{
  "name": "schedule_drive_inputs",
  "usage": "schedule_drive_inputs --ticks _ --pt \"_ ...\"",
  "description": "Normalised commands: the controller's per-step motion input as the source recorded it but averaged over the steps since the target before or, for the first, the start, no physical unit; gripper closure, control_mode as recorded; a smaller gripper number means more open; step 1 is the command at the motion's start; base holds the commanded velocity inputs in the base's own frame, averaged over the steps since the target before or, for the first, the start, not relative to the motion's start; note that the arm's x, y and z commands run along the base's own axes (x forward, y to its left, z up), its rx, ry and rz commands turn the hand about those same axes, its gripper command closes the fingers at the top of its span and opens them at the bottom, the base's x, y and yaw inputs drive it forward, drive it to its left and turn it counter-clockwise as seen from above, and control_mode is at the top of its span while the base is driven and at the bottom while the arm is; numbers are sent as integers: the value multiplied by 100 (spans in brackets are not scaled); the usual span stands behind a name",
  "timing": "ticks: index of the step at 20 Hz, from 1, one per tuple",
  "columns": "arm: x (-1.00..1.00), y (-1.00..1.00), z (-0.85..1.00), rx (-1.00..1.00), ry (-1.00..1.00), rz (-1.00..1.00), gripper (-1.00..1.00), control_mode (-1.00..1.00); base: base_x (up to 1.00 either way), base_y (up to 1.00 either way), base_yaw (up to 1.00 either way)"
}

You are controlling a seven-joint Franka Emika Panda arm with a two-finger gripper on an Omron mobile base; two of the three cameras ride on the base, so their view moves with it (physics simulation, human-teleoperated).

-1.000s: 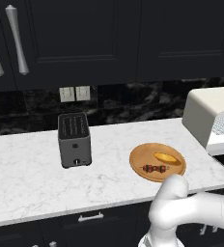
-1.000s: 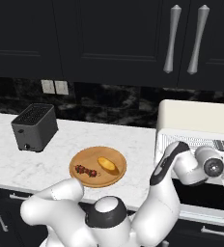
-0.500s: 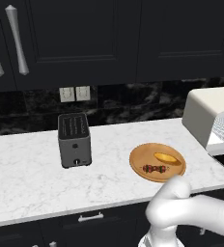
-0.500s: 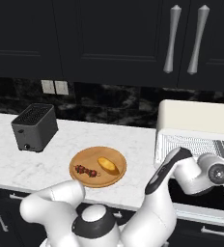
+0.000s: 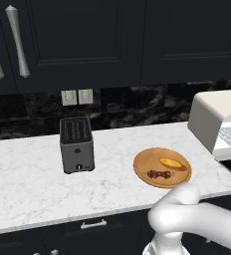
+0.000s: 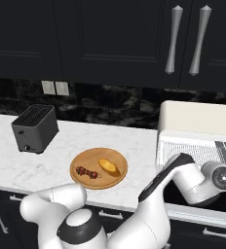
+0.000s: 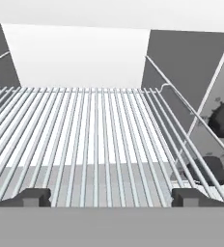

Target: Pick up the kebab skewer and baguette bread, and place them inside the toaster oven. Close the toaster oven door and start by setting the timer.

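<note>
Food is waiting on the wooden plate (image 6: 85, 160) while my gripper (image 7: 109, 197), wide open and empty, is facing the toaster oven (image 6: 197, 121) rack (image 7: 85, 140), so I am planning a low approach over the kebab skewer (image 6: 87, 172).

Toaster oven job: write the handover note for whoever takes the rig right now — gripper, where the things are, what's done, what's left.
Gripper: open, empty, facing the wire rack inside the toaster oven.
Kebab skewer and baguette bread: side by side on the round wooden plate on the counter, right of the slot toaster.
Toaster oven door: open, judging by the exposed rack.
Done: oven open, nothing loaded.
Left: pick both foods, set them on the rack, close the door, set the timer.
</note>
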Motion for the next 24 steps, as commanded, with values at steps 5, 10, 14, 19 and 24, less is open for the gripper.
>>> schedule_drive_inputs --ticks 5,10,14,19,24 --pt "-71 0 -83 -9 15 0 -100 -100 0 0 0" --pt "-74 0 -87 -10 17 0 -100 -100 0 0 0" --pt "-64 0 -67 -9 20 0 -100 -100 0 0 0" --pt "-57 0 -7 -1 10 0 -100 -100 0 0 0" --pt "-78 -15 50 0 0 0 -100 -100 0 0 0"
